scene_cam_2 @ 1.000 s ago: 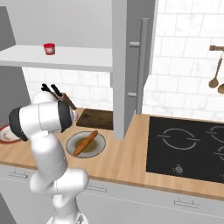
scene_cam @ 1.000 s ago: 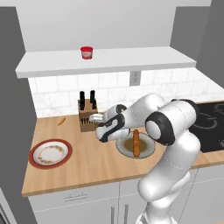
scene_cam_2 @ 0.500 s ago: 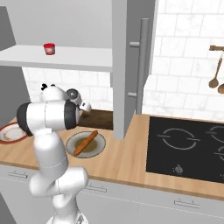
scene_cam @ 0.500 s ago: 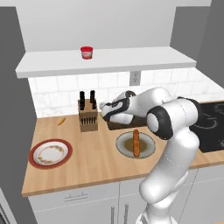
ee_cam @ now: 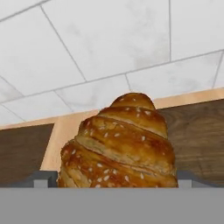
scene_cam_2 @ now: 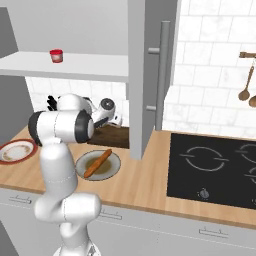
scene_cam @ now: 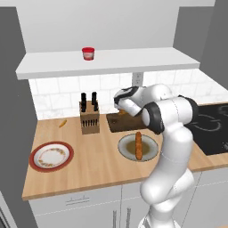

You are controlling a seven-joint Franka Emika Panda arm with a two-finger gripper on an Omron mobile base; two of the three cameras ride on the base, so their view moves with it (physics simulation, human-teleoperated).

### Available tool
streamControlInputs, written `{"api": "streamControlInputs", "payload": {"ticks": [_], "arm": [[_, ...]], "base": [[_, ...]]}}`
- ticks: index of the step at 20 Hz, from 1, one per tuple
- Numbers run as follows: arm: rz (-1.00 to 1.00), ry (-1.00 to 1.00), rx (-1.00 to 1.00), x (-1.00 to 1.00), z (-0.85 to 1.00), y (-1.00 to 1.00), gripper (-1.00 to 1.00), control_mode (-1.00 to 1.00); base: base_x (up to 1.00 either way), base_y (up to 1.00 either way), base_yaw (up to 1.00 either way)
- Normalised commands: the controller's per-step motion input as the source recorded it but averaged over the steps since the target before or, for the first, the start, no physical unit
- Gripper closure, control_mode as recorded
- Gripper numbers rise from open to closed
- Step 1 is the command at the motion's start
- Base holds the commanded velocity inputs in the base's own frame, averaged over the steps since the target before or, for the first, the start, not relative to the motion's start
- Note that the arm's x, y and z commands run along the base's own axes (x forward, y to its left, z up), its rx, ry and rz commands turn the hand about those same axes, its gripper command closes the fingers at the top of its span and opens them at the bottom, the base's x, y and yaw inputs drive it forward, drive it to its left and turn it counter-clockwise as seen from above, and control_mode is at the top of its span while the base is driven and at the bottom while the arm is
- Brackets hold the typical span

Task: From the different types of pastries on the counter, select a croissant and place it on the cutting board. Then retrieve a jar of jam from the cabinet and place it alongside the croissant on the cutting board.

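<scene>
1. Over the last second the arm has swung from the plate point(scene_cam: 153, 143) side of the knife block point(scene_cam: 89, 118) up and back toward the tiled wall, so the hand now hangs over the cutting board point(scene_cam: 115, 123), just right of the knife block.
2. The croissant point(ee_cam: 120, 142) has travelled with it. The hand view shows it close up, seated low between the two fingertips, so I judge the jaws to be closed on it.
3. In the left base view a small golden scrap, the croissant point(scene_cam: 122, 112), sits at the gripper point(scene_cam: 119, 107) just above the board. Whether it already touches the wood cannot be told.
4. For the task this means the first half is nearly done: the pastry is over its target and only needs lowering and releasing.
5. The jar of jam point(scene_cam: 88, 53) stands on the cabinet shelf point(scene_cam: 133, 62), above and left of the knife block, untouched.
6. The bread stick point(scene_cam: 138, 145) lies on the plate on the desk point(scene_cam: 98, 164), in front of the board.
7. The hand view gives the croissant, dark board on either side and wall tiles behind.
8. The right base view adds the stove point(scene_cam_2: 215, 167), right of the board, and a grey column point(scene_cam_2: 148, 75) that hides part of the board; there the gripper shows beside the robot's own arm.
</scene>
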Motion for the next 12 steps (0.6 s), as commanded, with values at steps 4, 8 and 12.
{"api": "streamControlInputs", "payload": {"ticks": [4, 8, 12], "arm": [[0.00, 0.05, -0.01, -0.02, -0.58, 0.00, 1.00, -1.00], [0.00, 0.05, 0.00, 0.04, -0.07, 0.01, 1.00, -1.00], [0.00, 0.09, 0.00, 0.24, 0.00, 0.00, 1.00, -1.00]], "base": [[0.00, 0.00, 0.00], [0.00, 0.00, 0.00], [0.00, 0.00, 0.00]]}}
